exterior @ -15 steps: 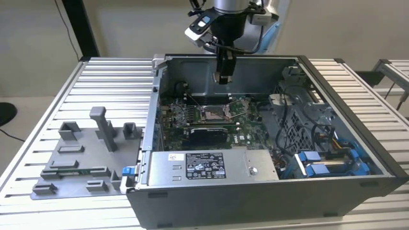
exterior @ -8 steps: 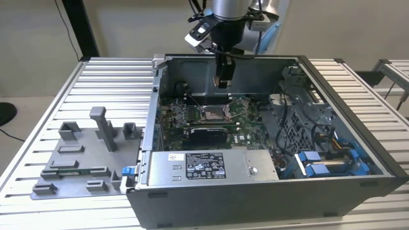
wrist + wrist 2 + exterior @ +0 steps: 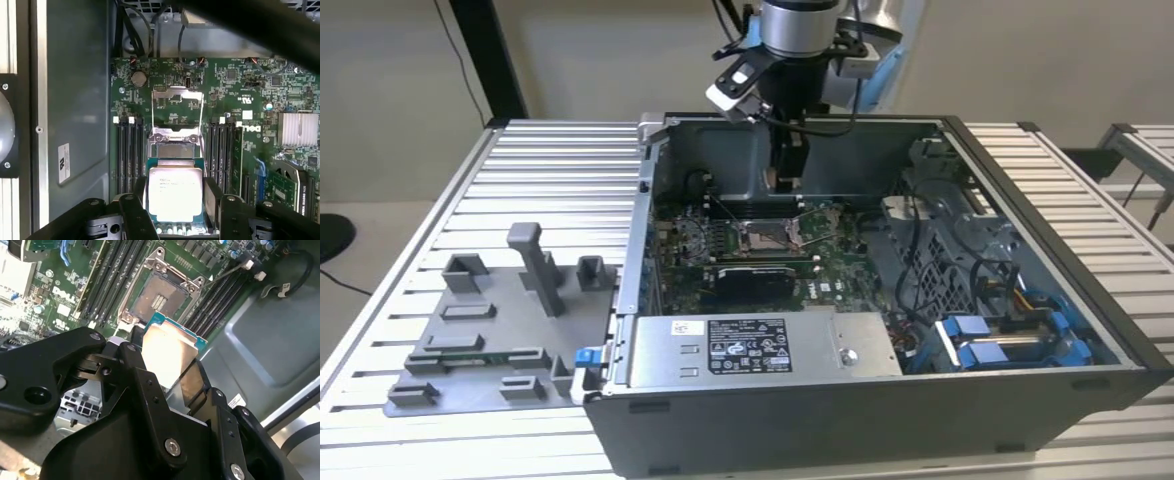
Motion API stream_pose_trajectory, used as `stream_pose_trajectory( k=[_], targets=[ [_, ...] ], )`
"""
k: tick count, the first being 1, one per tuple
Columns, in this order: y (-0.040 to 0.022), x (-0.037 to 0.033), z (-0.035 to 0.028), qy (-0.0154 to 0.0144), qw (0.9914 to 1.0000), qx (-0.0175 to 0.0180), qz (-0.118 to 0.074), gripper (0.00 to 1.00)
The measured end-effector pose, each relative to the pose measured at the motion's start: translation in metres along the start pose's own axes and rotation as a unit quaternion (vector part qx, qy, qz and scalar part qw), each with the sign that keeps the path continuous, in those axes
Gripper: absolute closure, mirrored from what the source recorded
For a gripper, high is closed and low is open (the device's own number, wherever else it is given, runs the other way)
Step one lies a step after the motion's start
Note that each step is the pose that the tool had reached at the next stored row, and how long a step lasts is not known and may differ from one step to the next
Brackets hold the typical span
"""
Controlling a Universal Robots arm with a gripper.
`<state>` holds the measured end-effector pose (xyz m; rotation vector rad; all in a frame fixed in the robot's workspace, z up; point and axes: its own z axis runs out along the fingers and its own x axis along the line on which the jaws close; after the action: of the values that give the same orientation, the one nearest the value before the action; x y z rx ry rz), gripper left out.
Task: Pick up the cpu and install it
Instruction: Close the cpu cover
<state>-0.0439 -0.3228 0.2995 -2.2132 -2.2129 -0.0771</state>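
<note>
Slatted aluminium worktop (image 3: 547,160) carries an open computer case (image 3: 761,430) lying on its side, and my arm reaches down into it from above. I see the tool (image 3: 785,183) hanging inside the case, above the motherboard and clear of it.

In both wrist views the tool (image 3: 167,371) (image 3: 174,201) is clenched on the cpu (image 3: 167,352) (image 3: 175,192). One black finger (image 3: 145,385) presses one edge of the chip and the other finger (image 3: 192,382) presses the opposite edge. The silvery top of the chip faces the cameras, and a rim of its green board shows around the metal. The chip is up in the air between the fingers.

Straight past the fingertips lies the socket (image 3: 160,297) (image 3: 175,150) (image 3: 765,235), its metal frame swung open and its contact field bare. In the first wrist view the chip overlaps the socket's nearer edge, but I cannot tell how much height separates them. Black memory slots (image 3: 130,150) (image 3: 105,285) run along either side of the socket, flanking the tool.

Well away from the tool, outside the case, a grey fixture plate (image 3: 494,330) with upright blocks sits on the worktop. Inside the case, a silver power supply box (image 3: 761,345) lies below the tool and towards the exterior camera.
</note>
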Motion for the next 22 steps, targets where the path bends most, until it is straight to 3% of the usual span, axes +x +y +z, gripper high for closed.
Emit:
stream_pose_trajectory(
  k=[17,22],
  targets=[
    [-0.0037,-0.0003,0.0309,-0.0002,1.00000,0.0000,0.001,1.00],
    [-0.0041,0.0019,0.0398,-0.0041,0.99999,-0.0005,0.000,1.00]
  ],
)
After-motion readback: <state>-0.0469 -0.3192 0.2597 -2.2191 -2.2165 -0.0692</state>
